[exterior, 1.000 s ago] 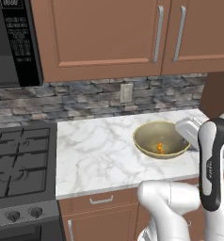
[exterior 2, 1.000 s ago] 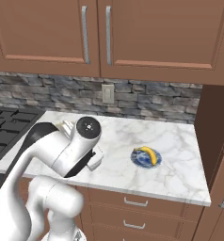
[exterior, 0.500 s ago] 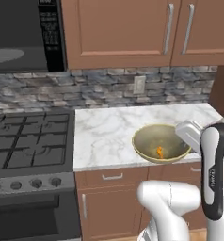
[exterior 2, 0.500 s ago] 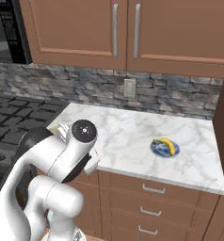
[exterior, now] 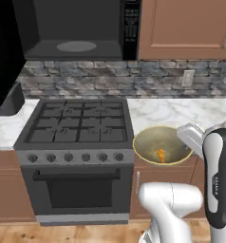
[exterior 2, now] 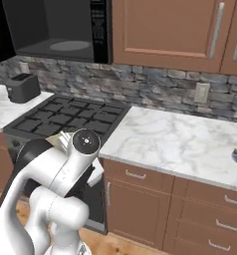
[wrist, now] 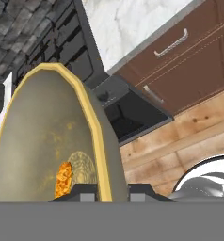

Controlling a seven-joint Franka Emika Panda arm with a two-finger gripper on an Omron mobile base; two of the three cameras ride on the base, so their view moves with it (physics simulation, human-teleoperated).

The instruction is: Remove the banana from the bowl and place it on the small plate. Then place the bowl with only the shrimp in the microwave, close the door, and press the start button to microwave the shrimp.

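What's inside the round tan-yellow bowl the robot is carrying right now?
Only the small orange shrimp lies in the tan-yellow bowl, on its olive floor. The rim under the gripper is covered.

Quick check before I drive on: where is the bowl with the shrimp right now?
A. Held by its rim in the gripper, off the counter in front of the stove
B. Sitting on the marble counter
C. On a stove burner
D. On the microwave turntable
A. In the hand view the fingers pinch the rim of the bowl, shrimp inside, above the wooden floor; the microwave cavity shows a bare turntable.
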